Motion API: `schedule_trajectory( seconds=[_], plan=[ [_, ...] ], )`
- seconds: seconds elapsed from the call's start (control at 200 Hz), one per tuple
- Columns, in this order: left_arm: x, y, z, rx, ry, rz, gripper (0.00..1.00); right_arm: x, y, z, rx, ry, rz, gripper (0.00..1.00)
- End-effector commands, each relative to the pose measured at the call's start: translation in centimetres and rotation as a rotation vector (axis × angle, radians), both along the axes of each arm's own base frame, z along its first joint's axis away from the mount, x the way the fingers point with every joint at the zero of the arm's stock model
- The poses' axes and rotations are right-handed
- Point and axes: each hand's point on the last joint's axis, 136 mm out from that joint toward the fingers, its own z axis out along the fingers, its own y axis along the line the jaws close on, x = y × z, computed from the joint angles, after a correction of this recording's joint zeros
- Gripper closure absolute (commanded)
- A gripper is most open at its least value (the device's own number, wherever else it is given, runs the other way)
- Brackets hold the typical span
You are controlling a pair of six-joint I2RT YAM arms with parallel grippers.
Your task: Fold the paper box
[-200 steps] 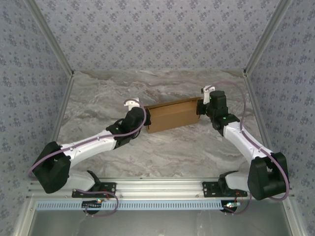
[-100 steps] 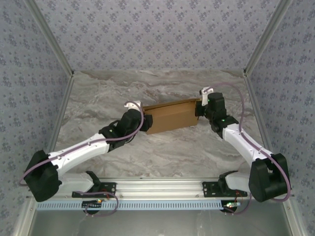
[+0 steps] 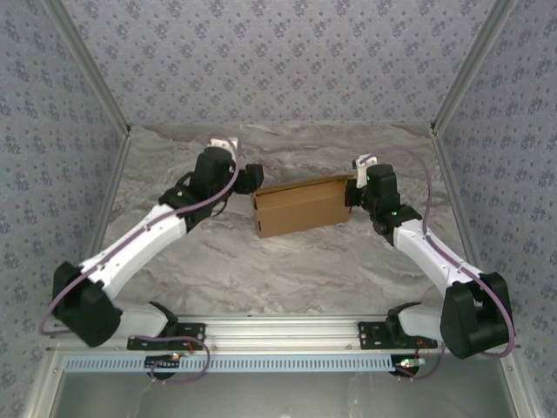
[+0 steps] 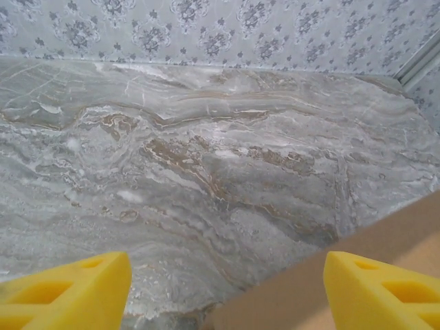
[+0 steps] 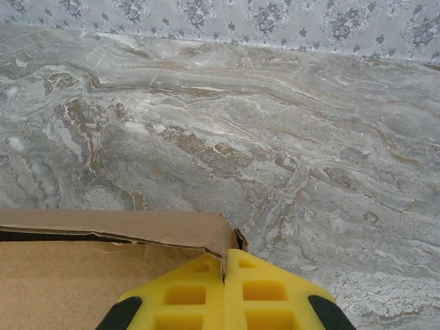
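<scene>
Brown paper box [image 3: 300,206], grey-marbled table [image 3: 261,270], yellow fingers [image 5: 199,295], walls [image 3: 278,61] w/ blue floral print.

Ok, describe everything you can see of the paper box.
The paper box is plain brown cardboard, a low rectangle lying slightly askew on the marble table. Along one long edge a flap stands ajar, showing a dark gap. The shut right claw touches its right-end corner; the open left claw hovers beside its left end.

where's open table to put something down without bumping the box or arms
Widest bare patch: the table in front, between the paper box and the mounting rail. The strip between the box and the back wall is also free. Crowded at both box ends: the left gripper open by its left rear corner, the right gripper shut at its right end.
</scene>
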Motion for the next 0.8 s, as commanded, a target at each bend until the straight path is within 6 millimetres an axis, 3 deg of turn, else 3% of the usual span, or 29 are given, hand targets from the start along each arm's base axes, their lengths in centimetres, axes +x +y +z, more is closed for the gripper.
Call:
schedule_trajectory(
  seconds=[0.0,0.25,0.795],
  plan=[
    [-0.1,-1.0,-2.6,0.057,0.119,-0.095,0.27,-4.4,-0.6,-7.0,-0.090,0.281,0.026,0.98],
    [-0.6,-1.3,-6.9,0.126,0.267,-0.146,0.29,-4.4,-0.5,-6.9,-0.086,0.275,0.027,0.98],
    [-2.7,-1.2,-11.0,0.086,0.351,-0.159,0.32,-4.4,-0.1,-6.3,-0.082,0.273,0.027,0.92]
  ],
)
